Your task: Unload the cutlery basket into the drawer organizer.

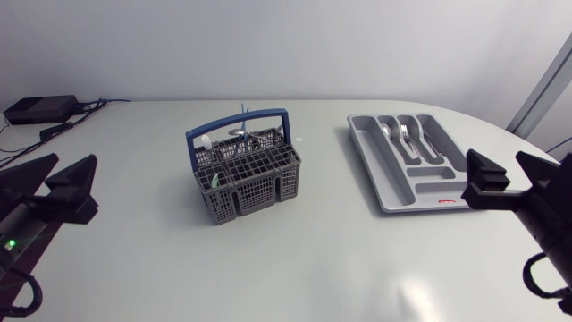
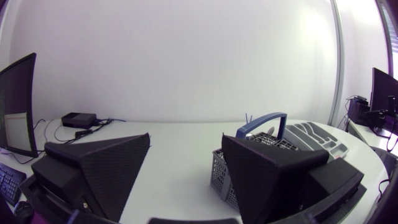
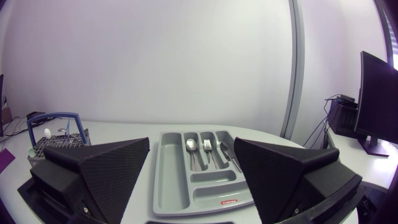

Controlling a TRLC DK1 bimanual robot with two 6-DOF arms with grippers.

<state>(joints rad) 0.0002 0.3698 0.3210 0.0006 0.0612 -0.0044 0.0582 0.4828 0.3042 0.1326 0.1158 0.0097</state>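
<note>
A dark grey cutlery basket with a blue handle stands mid-table and holds several utensils, some white and blue handled. To its right lies the grey drawer organizer with a spoon, a fork and a knife in its narrow slots. My left gripper is moving, open, high above the table near its left edge, well apart from the basket, which shows ahead of it. My right gripper is moving, open, high above the table at the right, by the organizer. Nothing sits between either pair of fingers.
A black box with cables lies at the table's far left corner. Bare table surface stretches in front of the basket and between it and the organizer.
</note>
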